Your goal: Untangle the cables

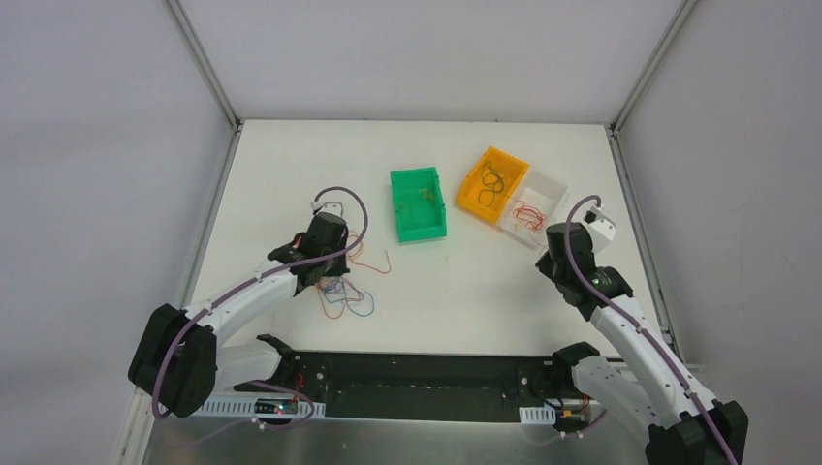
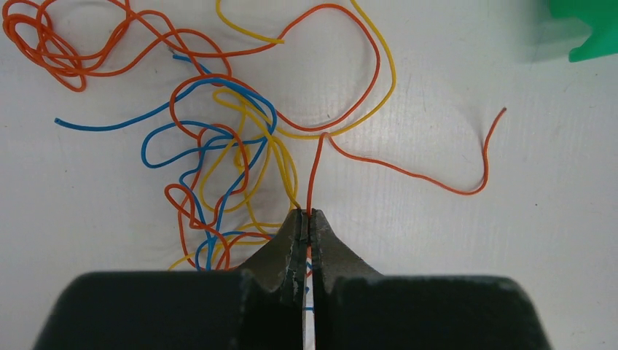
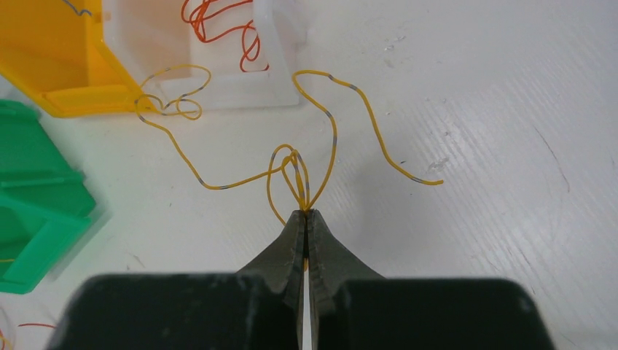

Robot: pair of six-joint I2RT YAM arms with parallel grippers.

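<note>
Left gripper [image 2: 307,216] clamped on orange strand [image 2: 315,171]; cable tangle [image 2: 218,157] at its 10 o'clock. You pull slow toward 4 o'clock, stop if loops tighten. Right gripper [image 3: 306,214] pinches yellow strand [image 3: 332,124]; hold it steady.

Wire lost under the gripper and past the frame edges

In the left wrist view the cables [image 2: 218,168] run beneath the body of the left gripper [image 2: 307,216] at the bottom, so their lower loops are hidden. The orange coils are cut by the top edge, and the green bin [image 2: 590,29] is only a blurred corner. In the right wrist view the orange bin [image 3: 51,51], the clear bin [image 3: 280,44] and its red strands [image 3: 218,22] are cropped at the top. From above, the green bin's contents are too small to name, perhaps a strand or two.
</note>
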